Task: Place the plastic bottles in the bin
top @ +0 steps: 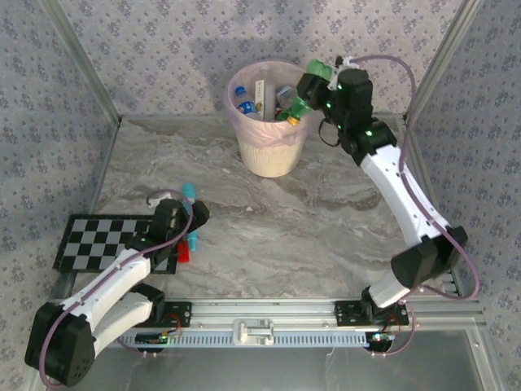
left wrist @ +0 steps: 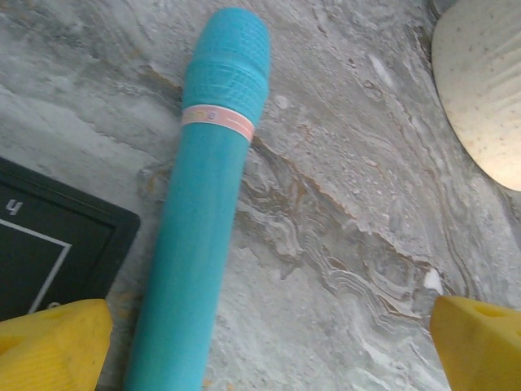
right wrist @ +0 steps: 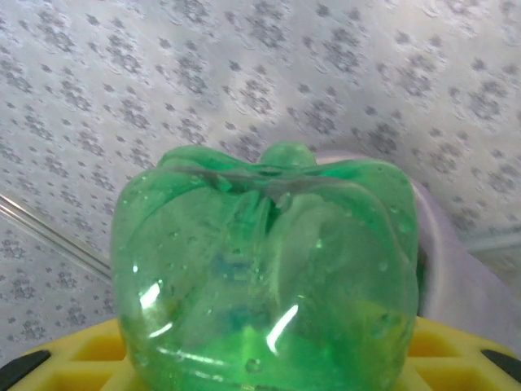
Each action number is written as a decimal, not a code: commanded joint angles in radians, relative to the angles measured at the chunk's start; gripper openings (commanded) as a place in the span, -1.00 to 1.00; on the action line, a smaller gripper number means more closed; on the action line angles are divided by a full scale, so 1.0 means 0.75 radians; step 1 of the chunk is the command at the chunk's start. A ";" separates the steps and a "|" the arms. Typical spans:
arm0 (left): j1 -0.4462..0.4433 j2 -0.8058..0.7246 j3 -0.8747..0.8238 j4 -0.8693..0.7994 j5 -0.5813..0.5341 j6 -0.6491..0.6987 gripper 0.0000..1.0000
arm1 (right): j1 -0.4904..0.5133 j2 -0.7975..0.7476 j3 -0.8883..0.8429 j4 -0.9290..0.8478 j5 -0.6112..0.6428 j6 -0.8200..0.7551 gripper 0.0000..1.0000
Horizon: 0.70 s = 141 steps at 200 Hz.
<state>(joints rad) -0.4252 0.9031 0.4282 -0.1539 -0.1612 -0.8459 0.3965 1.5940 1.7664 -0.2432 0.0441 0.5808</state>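
**Green bottle's at the bin rim: line it up before you let go**

Your right jaws are clamped on 1 green bottle (top: pixel 299 104). From the top view it sits tilted at the right side of the bin (top: pixel 269 155), cap end pointing down toward the opening and base up by the wrist. On the right wrist cam the bottle's base (right wrist: pixel 269 269) is hard up against the yellow pads, so I'd call the grip solid. A few bottles (top: pixel 242 101) already lie inside the pink bag.

My take is that this is the drop step, and the risk is the rim. The bottle looks closer to the edge than the middle, though I can't tell its height from these views. Nudge it left so the whole bottle is over the opening, then spread the jaws wide in 1 go. That should keep the cap from catching the bag and tipping the bottle out onto the tabletop (top: pixel 326 212).

The left jaws are apart, with the 2 yellow fingers (left wrist: pixel 49 342) either side of the teal tool (left wrist: pixel 203 244) by the checkerboard (top: pixel 98 240), touching nothing I can see. That's no bottle, so don't grab it.
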 commanded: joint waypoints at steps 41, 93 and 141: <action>0.009 -0.068 0.013 -0.019 0.090 -0.012 1.00 | 0.063 0.476 0.547 -0.125 -0.031 -0.099 -0.27; 0.009 -0.169 -0.027 -0.064 0.052 -0.039 1.00 | 0.109 0.664 0.732 -0.201 -0.037 -0.118 -0.25; 0.009 -0.190 -0.031 -0.060 0.026 -0.050 1.00 | 0.141 0.710 0.787 -0.232 -0.038 -0.165 0.23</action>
<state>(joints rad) -0.4252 0.7723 0.4057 -0.1886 -0.1211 -0.8734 0.4931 2.1151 2.2967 -0.3996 0.0227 0.4965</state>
